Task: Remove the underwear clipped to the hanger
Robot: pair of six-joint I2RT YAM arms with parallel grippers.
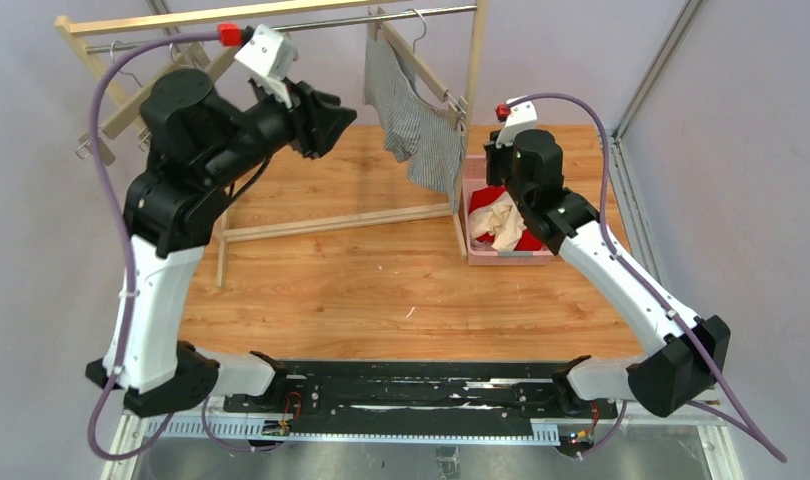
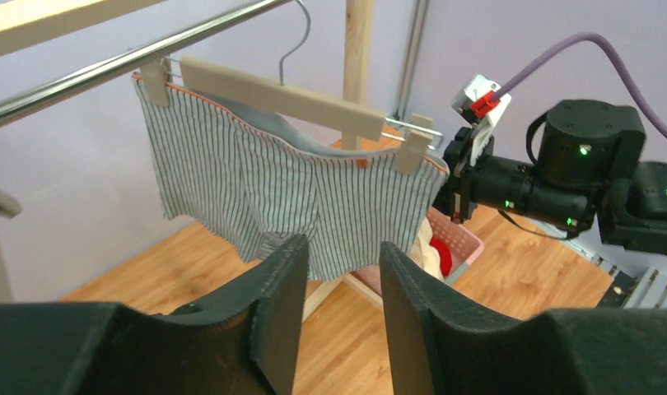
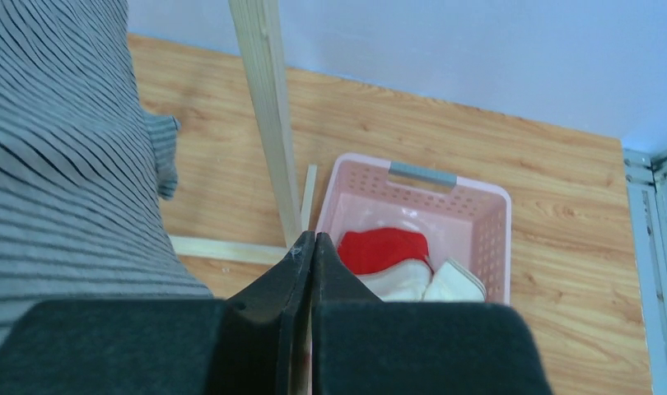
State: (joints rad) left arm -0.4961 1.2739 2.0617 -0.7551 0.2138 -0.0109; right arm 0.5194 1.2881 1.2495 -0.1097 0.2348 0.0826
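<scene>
**One striped pair on the hanger, two pairs in the basket**

The striped pair (image 2: pixel 297 197) is grey-and-white pinstripe with a thin orange edge along the waistband. It hangs by that waistband from a wooden hanger (image 2: pixel 281 95), pinched at each end by a clip (image 2: pixel 411 148). The hanger's wire hook is over a metal rail (image 2: pixel 132 62), and the legs of the pair hang loose and slightly creased above the table (image 1: pixel 381 290).

The red pair (image 1: pixel 488 197) and the cream pair (image 1: pixel 499 222) lie crumpled together in a pink basket (image 1: pixel 511 258). It stands on the table below the right end of the hanger, beside the rack's wooden post (image 3: pixel 264 107).

The left gripper (image 2: pixel 344 251) is raised and faces the striped pair. Its jaws stand apart with nothing between them, short of the cloth. The right gripper (image 3: pixel 312 239) is clenched tight, finger against finger, and I can see nothing caught in it.

From above, the striped pair shows its front at a slant, a broad drape, and the right fingers are hidden under their wrist. The left wrist view gives the pair's full front, both clips, and the right arm just beside the right-hand clip. The right wrist view looks down at a slant. It shows the stripes filling its left side, the closed fingertips, and the basket's open top with red and cream cloth inside.
</scene>
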